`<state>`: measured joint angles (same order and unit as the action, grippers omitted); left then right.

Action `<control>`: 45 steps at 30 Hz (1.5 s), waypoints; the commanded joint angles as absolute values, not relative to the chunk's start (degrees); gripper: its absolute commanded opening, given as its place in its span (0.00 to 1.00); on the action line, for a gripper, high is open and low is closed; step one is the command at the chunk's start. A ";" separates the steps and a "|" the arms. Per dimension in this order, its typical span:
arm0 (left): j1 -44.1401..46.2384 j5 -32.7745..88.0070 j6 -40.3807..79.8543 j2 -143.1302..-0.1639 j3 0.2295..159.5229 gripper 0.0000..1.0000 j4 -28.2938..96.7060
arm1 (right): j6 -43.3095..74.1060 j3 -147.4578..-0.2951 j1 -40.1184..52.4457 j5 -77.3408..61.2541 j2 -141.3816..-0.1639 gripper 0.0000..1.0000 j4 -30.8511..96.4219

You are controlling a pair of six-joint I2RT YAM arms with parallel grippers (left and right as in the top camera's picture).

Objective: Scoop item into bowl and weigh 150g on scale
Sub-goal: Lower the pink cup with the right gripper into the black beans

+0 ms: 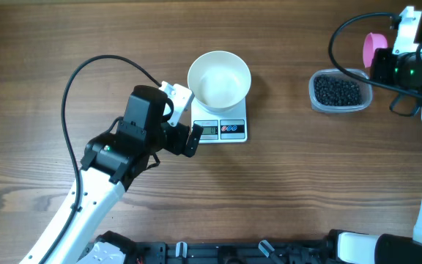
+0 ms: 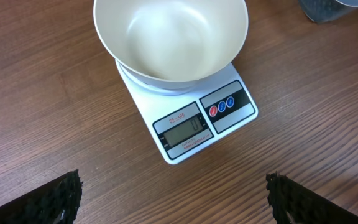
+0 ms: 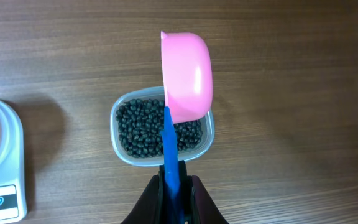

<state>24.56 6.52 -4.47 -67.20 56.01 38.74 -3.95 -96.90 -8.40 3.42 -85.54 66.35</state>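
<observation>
The right claw (image 3: 173, 183) was clamped on the handle of the scoop (image 3: 188, 78), poised over the tub (image 3: 114, 124) of beads (image 3: 138, 130), evidently for dipping; the bowl (image 2: 166, 43) sat empty on the scale (image 2: 182, 134), ready for filling. The left claw (image 2: 174, 202) stood open before the scale, holding nothing.
</observation>
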 commanded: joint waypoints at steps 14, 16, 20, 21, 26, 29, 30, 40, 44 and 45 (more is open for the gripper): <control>24.25 6.59 -5.58 -67.51 57.01 1.00 38.57 | -12.69 -96.99 -8.27 -2.61 -91.22 0.04 70.96; 24.25 6.59 -5.58 -67.51 57.01 1.00 38.57 | -12.62 -96.99 -8.27 -2.61 -92.40 0.04 72.12; 24.25 6.59 -5.58 -67.51 57.01 1.00 38.57 | -12.67 -96.99 -8.27 -2.33 -93.67 0.04 74.24; 24.25 6.59 -5.58 -67.51 57.01 1.00 38.57 | -12.62 -96.99 -8.27 -1.89 -93.69 0.04 74.19; 24.25 6.59 -5.58 -67.51 57.01 1.00 38.57 | -12.40 -96.79 -8.29 3.57 -94.04 0.04 72.97; 24.25 6.61 -5.58 -67.51 57.01 1.00 38.57 | -12.43 -96.01 -8.29 4.82 -94.59 0.04 71.61; 24.25 6.59 -5.61 -67.51 57.01 1.00 38.57 | -12.38 -95.61 -8.29 5.02 -94.78 0.04 71.24; 24.25 6.61 -5.58 -67.51 57.01 1.00 38.57 | -12.43 -93.21 -8.29 5.43 -95.83 0.04 66.92; 24.25 6.59 -5.58 -67.51 57.01 1.00 38.57 | -12.03 -93.21 -8.86 6.70 -96.44 0.04 66.63; 24.25 6.59 -5.58 -67.51 57.01 1.00 38.57 | -11.99 -93.21 -9.26 6.68 -96.71 0.04 66.46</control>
